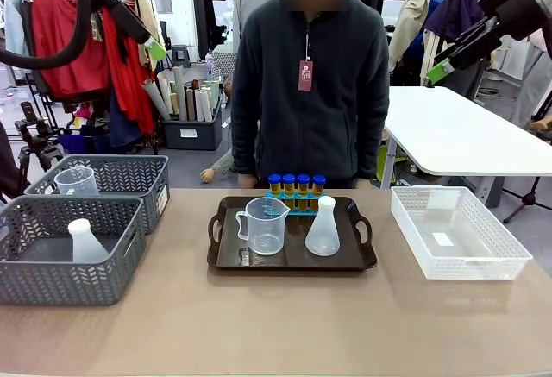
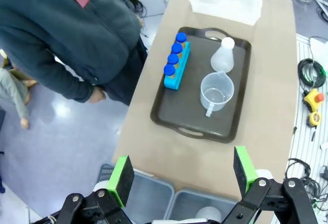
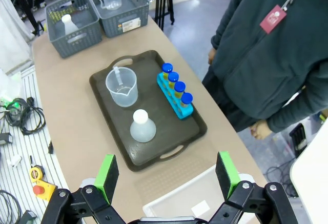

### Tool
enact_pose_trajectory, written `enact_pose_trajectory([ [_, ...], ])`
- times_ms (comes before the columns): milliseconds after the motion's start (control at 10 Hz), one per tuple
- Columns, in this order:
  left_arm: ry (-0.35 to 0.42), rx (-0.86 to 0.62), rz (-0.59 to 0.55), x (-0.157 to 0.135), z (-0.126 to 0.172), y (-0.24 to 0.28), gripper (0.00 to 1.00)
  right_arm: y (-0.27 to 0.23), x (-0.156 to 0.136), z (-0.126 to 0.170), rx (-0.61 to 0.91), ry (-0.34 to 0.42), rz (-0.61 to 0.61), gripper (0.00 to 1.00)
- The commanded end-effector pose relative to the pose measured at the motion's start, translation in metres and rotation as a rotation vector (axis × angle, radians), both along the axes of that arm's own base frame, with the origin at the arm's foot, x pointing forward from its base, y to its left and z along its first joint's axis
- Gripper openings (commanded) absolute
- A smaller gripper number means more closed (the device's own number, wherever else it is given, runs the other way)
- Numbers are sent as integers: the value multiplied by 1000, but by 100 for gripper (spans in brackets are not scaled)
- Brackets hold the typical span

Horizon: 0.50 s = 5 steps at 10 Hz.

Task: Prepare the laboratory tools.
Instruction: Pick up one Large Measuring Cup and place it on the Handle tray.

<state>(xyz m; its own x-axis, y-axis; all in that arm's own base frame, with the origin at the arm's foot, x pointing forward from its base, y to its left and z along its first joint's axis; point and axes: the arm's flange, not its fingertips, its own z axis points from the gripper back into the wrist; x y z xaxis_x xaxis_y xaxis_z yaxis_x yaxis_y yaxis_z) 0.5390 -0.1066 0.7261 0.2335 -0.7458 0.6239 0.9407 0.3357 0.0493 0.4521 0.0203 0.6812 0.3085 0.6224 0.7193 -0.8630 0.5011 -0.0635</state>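
Tray (image 1: 362, 260), mid-table, well beyond both sets of jaws: jug (image 1: 264, 225), upright, handle toward the robot's left; flask (image 1: 323, 229) just beside it, neck up; four capped tubes (image 1: 296, 185) upright, row running left-right. Left gripper (image 2: 183, 175) and right gripper (image 3: 167, 172): raised, jaws spread, empty.

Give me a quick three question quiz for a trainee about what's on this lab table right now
1. How many blue-capped amber tubes stand in the blue rack?
2. True or false: the conical flask on the dark tray lies on its side.
3. Which is open: A) left end effector only, B) right end effector only, C) both?

Key: 1. Four. 2. False, upright beside the measuring jug. 3. C.
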Motion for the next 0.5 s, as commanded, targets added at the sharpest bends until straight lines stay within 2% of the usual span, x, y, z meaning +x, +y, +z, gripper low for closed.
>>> enact_pose_trajectory([
  [0,-21,-30,-25,-4,-3,6,100,0,0,1,5,-5,8,100],
  [400,-4,-4,-2,-1,1,0,100,0,0,1,5,-5,8,100],
])
